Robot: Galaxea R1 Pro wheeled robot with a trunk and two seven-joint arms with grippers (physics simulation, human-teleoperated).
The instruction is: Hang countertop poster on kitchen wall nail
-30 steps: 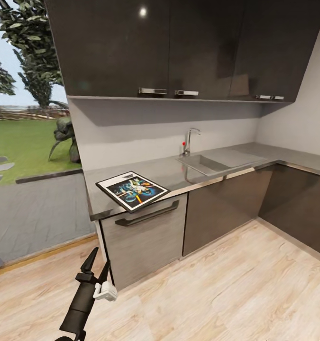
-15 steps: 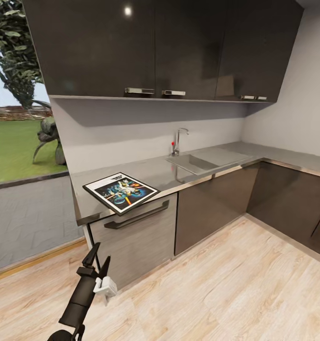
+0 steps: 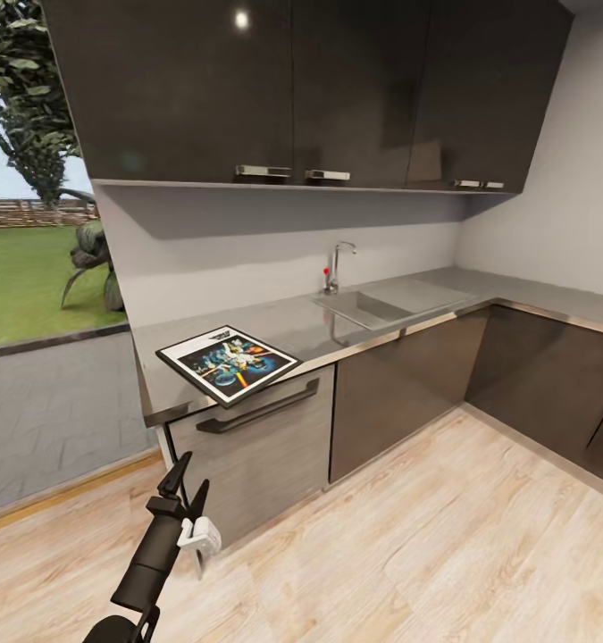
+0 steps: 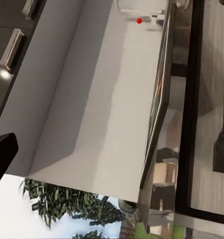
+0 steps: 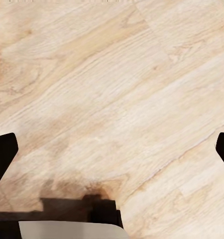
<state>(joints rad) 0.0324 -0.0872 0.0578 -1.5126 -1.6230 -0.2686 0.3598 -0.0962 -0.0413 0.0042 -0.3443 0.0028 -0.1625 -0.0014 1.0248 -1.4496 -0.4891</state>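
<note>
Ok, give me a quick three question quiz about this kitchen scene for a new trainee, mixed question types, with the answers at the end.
1. True or false: the poster hangs on the wall.
2. What does the poster lie nearest? A) the sink B) the countertop's end near the window C) the tap
3. Fill in: the left gripper hangs in front of the ____ handle, below the countertop edge.

Key:
1. False; it lies flat on the countertop.
2. B
3. drawer

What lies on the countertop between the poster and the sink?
Nothing: in the head view, bare grey countertop runs from the poster to the sink.
</note>
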